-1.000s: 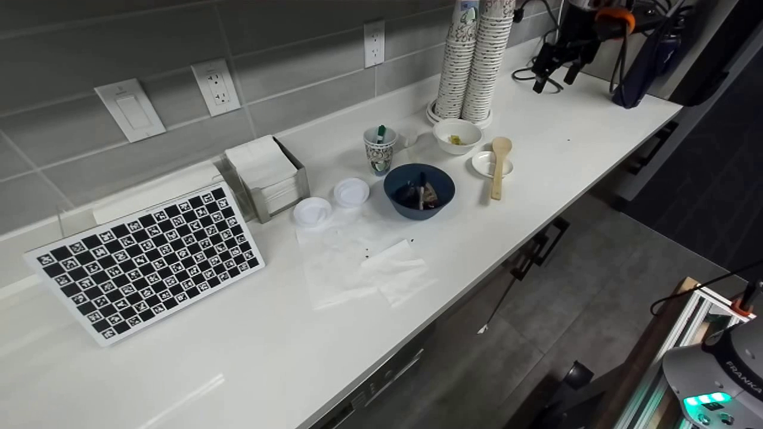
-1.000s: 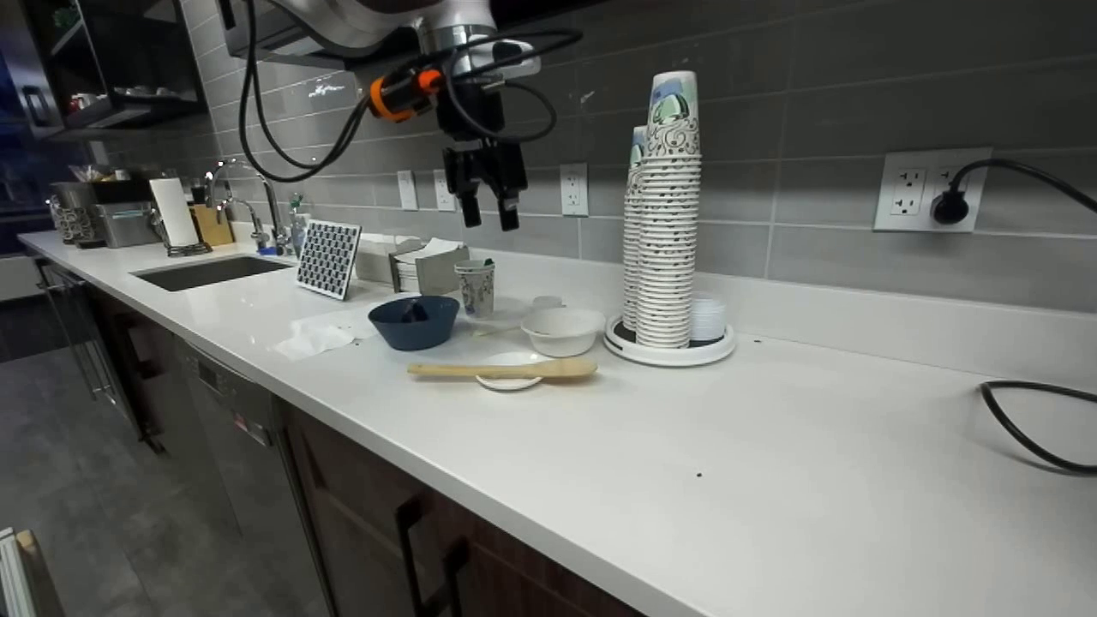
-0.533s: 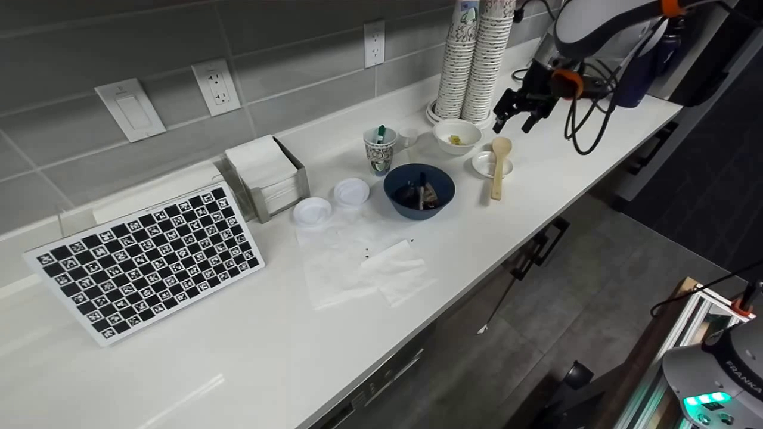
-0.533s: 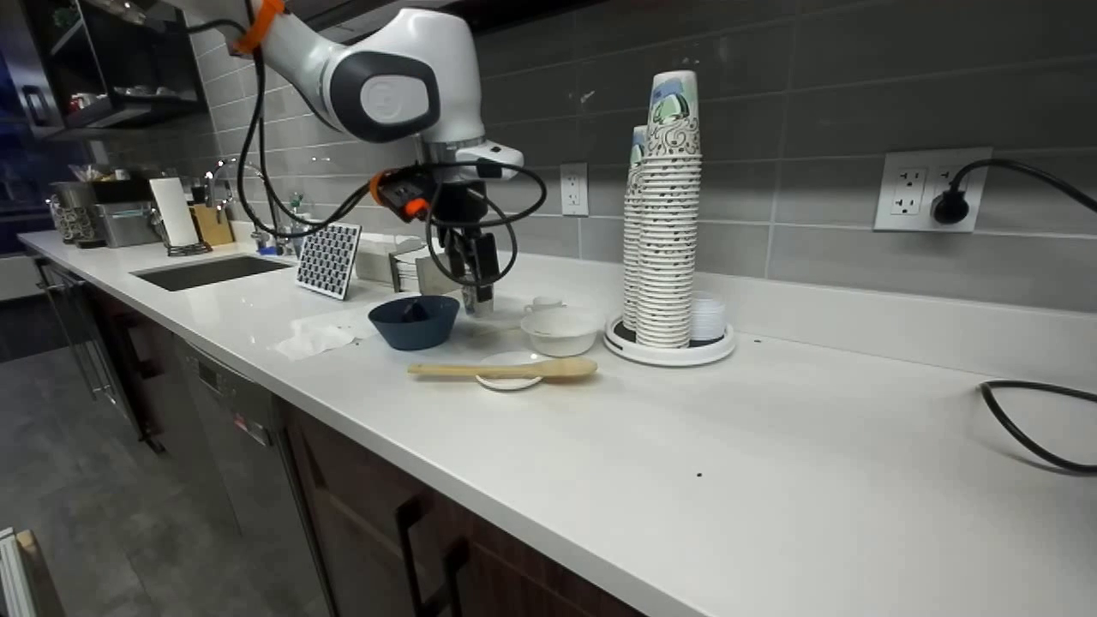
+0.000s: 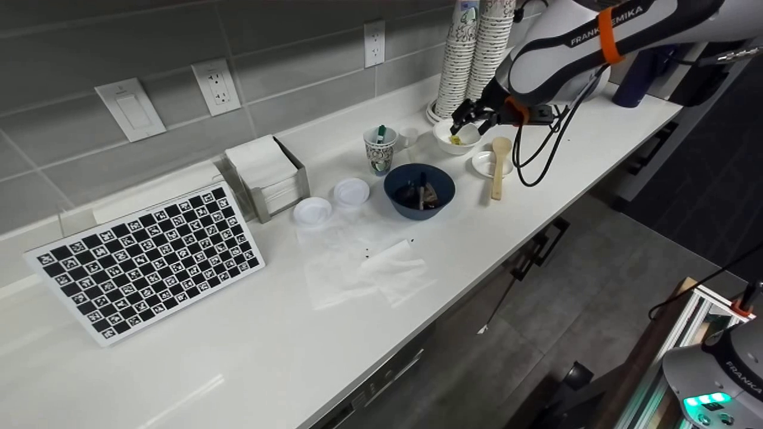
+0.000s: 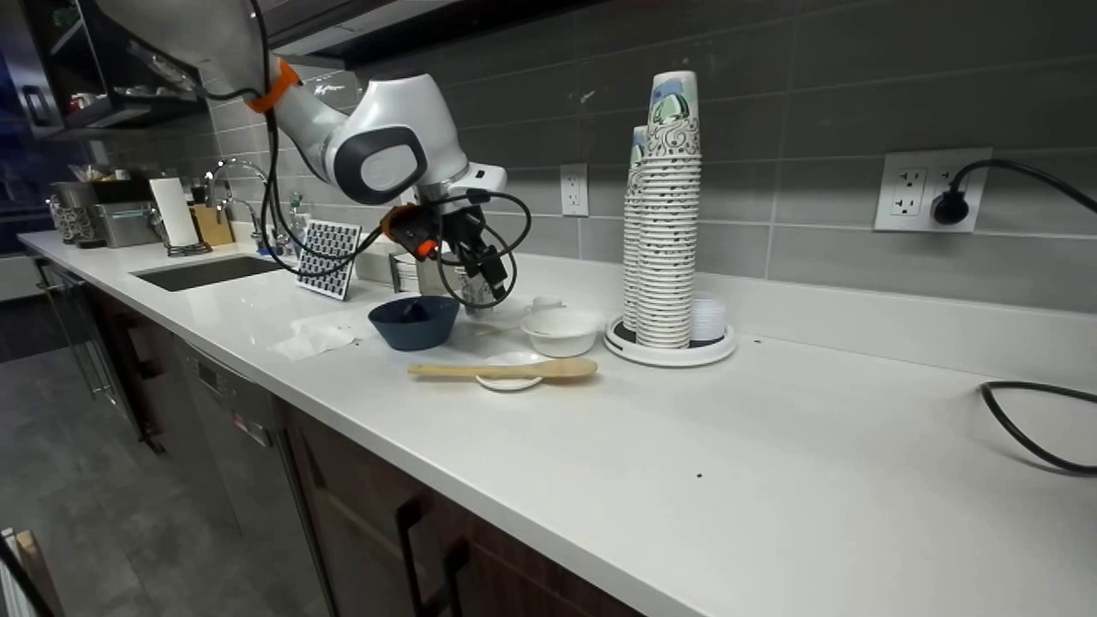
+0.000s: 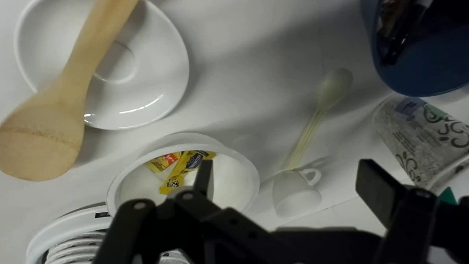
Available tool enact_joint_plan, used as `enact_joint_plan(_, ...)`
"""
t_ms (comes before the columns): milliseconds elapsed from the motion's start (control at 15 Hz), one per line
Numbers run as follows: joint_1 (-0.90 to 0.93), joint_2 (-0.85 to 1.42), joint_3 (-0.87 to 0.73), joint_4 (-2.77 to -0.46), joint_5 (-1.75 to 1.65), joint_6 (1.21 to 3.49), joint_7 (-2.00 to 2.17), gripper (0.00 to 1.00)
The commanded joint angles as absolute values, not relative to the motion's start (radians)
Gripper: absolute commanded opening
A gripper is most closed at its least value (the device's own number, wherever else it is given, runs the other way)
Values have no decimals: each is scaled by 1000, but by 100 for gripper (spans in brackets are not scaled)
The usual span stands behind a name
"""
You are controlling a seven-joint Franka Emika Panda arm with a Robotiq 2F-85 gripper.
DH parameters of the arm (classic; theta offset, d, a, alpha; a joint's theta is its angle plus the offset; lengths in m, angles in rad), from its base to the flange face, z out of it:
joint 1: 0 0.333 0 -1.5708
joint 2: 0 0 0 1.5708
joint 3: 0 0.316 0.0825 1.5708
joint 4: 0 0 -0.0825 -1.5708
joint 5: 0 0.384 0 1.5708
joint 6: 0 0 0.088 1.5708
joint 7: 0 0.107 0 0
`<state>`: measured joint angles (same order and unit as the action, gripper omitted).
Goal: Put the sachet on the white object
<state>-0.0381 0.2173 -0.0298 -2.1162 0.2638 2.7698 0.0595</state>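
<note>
Yellow sachets [image 7: 187, 167] lie in a white bowl [image 7: 240, 176]. They also show in an exterior view [image 5: 456, 140]. The white bowl also shows in an exterior view [image 6: 561, 332]. My gripper [image 7: 285, 172] is open and empty, tilted above the bowl area; one finger overlaps the bowl and a sachet in the wrist view. It also shows in an exterior view [image 5: 471, 127]. White things nearby include a saucer [image 7: 157, 77] under a wooden spoon [image 7: 44, 135], and a small white cup [image 7: 293, 194] standing upright. Which one the task calls the white object, I cannot tell.
A blue bowl [image 5: 419, 208] holding dark items and a patterned cup [image 5: 380, 156] with a green pen stand near the white bowl. Tall cup stacks [image 6: 670, 248] stand on a round tray [image 6: 728, 347] behind. A pale plastic spoon [image 7: 318, 110] lies by the small cup.
My gripper has come down from high over the counter's far end in an exterior view to just above the white bowl, and has tilted. It stays open. The objects have not moved.
</note>
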Motion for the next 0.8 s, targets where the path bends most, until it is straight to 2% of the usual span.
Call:
enact_joint_plan(0, -47, 218, -23, -2114, 254, 2770, 68, 100)
enact_joint_plan(400, -31, 330, -55, -1969, 168, 2794, 108, 100)
enact_joint_plan(733, 1, 455, -149, -1768, -30, 2649, 176, 100)
